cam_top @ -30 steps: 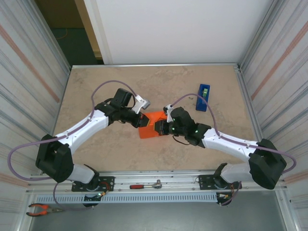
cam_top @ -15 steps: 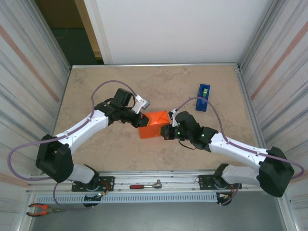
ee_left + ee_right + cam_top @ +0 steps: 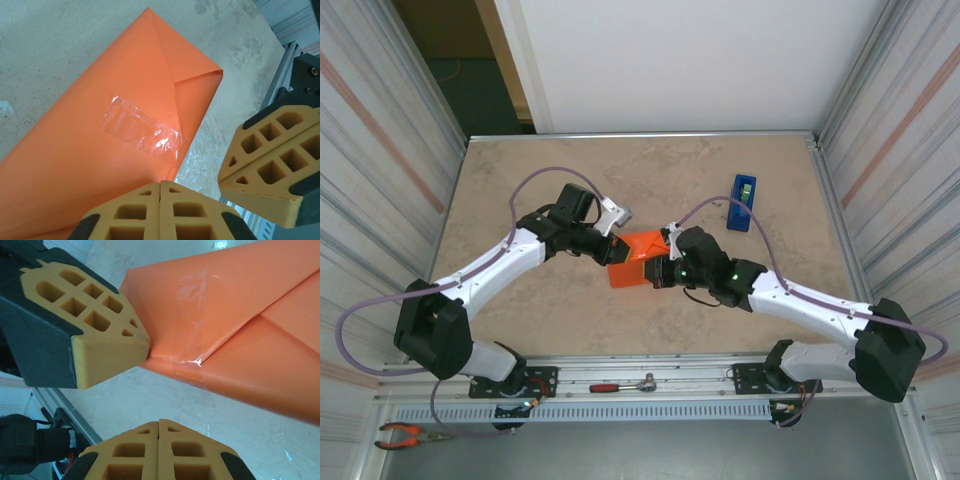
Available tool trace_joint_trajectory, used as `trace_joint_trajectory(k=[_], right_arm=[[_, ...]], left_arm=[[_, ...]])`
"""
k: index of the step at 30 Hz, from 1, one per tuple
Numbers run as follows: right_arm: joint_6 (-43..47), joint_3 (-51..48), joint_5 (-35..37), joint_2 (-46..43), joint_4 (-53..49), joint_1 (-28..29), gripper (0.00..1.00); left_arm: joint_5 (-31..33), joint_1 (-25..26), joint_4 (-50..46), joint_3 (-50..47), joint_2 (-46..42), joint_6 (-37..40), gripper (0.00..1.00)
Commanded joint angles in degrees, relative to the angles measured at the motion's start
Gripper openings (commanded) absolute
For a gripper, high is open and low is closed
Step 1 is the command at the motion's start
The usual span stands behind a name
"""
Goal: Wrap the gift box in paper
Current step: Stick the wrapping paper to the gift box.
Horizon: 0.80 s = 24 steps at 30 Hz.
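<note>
The paper [image 3: 638,262] is bright orange and folded round a small package at the table's middle, so the gift box is hidden inside it. Clear tape [image 3: 142,127] holds a triangular flap down on the paper [image 3: 90,150]. My left gripper [image 3: 618,253] is shut, and its tips [image 3: 160,184] rest at the package's left edge. My right gripper [image 3: 658,272] is shut too, just off the package's near right side. In the right wrist view the right gripper [image 3: 159,422] hovers above bare table, a short gap from the paper [image 3: 250,340], while the left gripper's fingers [image 3: 100,320] touch the package's corner.
A blue tape dispenser [image 3: 743,202] stands upright at the back right. A red-handled tool [image 3: 620,385] lies on the front rail and pliers [image 3: 405,435] lie at the near left. Metal walls close in both sides of the table [image 3: 520,180].
The right gripper drew back to the right half a second ago and has come in toward the package again. The left arm has stayed where it was.
</note>
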<state>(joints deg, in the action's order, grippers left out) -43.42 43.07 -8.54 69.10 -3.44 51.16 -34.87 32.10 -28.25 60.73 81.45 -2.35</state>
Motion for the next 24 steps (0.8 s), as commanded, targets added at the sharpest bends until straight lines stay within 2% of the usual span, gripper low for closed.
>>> trace_joint_trajectory(k=[1, 8, 16, 24], right_arm=[[0.31, 1.72, 1.25, 1.97, 0.92, 0.37, 0.00], [0.37, 1.08, 3.06, 4.87, 4.34, -0.26, 0.00], [-1.46, -2.36, 8.60, 7.14, 15.02, -0.70, 0.00], [-2.48, -5.69, 9.63, 7.03, 17.24, -0.75, 0.00]], left_arm=[[1.34, 0.38, -2.20, -2.03, 1.29, 0.81, 0.00], [1.30, 0.42, -2.07, -2.15, 1.26, 0.87, 0.00], [1.11, 0.42, -1.85, -2.32, 1.36, 1.00, 0.00], [0.85, 0.42, -1.90, -2.26, 1.54, 1.12, 0.00]])
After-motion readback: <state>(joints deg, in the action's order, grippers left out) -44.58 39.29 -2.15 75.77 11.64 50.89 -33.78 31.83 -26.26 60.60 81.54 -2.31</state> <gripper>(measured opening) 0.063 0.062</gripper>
